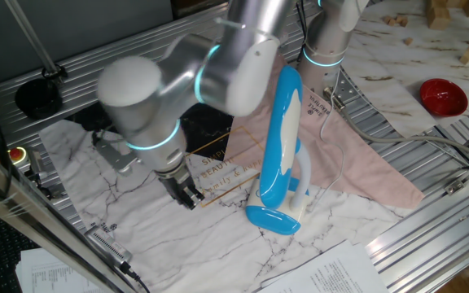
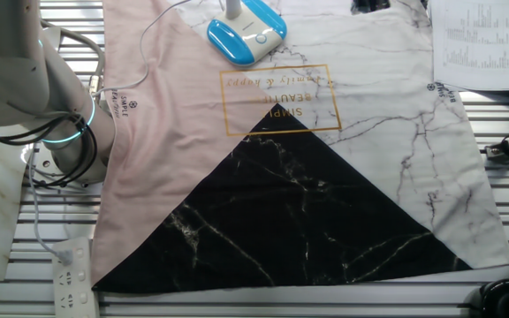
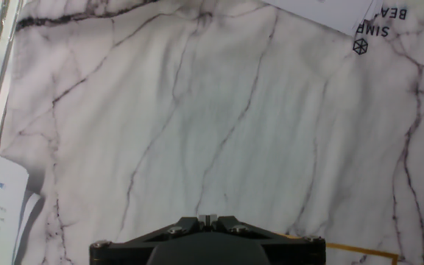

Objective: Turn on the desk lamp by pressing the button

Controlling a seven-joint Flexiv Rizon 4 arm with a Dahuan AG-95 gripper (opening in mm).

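The desk lamp (image 1: 280,138) stands folded on the marble-print cloth, its blue and white head leaning up over the oval blue base (image 1: 273,218). The other fixed view shows only the base (image 2: 246,31), with a small button (image 2: 261,37) on its white top. My gripper (image 1: 187,195) hangs low over the white marbled cloth, to the left of the lamp base and apart from it. In the hand view the two fingertips (image 3: 208,218) meet with nothing between them, so the gripper is shut. That view shows cloth and some paper sheets, not the lamp.
A red bowl (image 1: 443,95) sits at the far right. Printed sheets (image 2: 484,44) lie by the cloth's edge. A power strip (image 2: 72,274) and cables lie near the arm's base (image 2: 60,132). Metal rails border the table.
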